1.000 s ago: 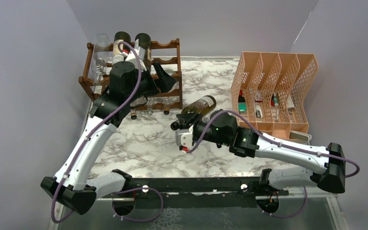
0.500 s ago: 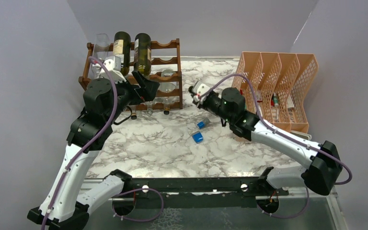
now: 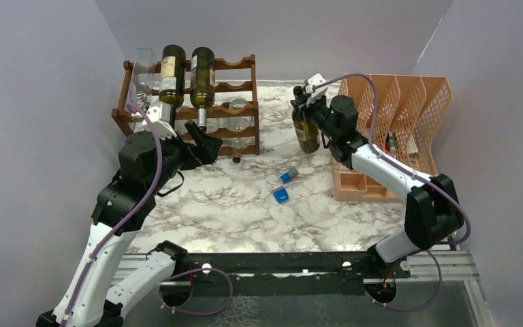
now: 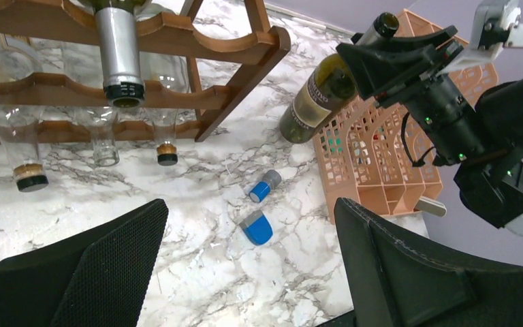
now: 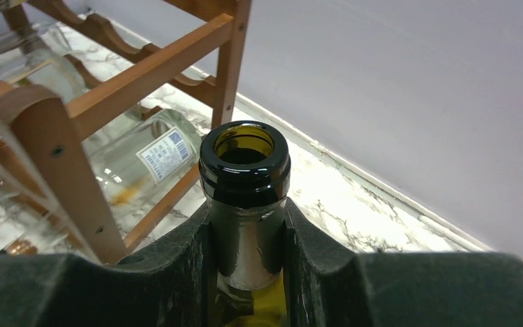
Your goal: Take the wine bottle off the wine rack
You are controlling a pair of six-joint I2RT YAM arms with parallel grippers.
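The dark reddish-brown wine rack [image 3: 235, 88] stands at the back left, with two dark bottles [image 3: 203, 73] lying on its top tier and clear bottles lower down. To its right, my right gripper [image 3: 311, 102] is shut on the neck of a green wine bottle [image 3: 306, 133], which is upright and off the rack, beside the peach organizer. The right wrist view shows the bottle's open mouth [image 5: 245, 163] between my right gripper's [image 5: 245, 238] fingers. My left gripper [image 3: 208, 146] hangs open and empty in front of the rack, its fingers [image 4: 109, 266] spread wide.
A peach lattice file organizer [image 3: 408, 102] holding small items stands at the back right, close to the right of the held bottle. Two blue caps [image 3: 280, 196] lie on the marble table's middle. Grey walls close in the left, back and right sides.
My right arm swung from the table's middle to the back beside the organizer, and the bottle it holds now stands upright. My left gripper drew back toward the table's front.
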